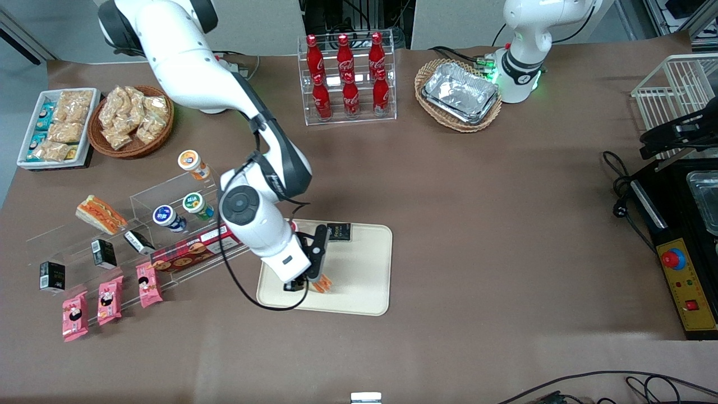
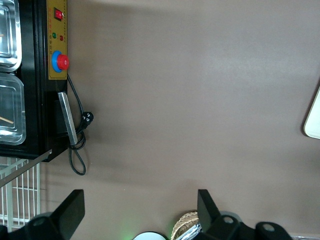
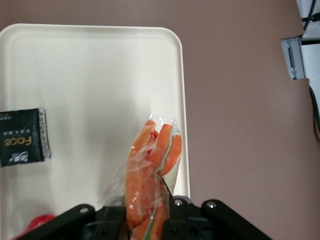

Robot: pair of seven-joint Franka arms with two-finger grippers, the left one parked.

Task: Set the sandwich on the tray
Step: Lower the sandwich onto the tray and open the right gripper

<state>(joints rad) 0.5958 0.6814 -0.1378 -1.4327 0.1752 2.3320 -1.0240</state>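
A: Where is the hand?

B: Low over the tray, near the rim closest to the front camera. Its fingers are clamped on the sandwich.

A: And the sandwich itself?

B: It hangs from the hand above the tray, orange layers showing through clear wrap; whether it touches the tray cannot be told.

A: Anything else on the tray?

B: A black packet lies at the rim farther from the camera. Another sandwich wedge sits on the clear rack toward the working arm's end of the bench.
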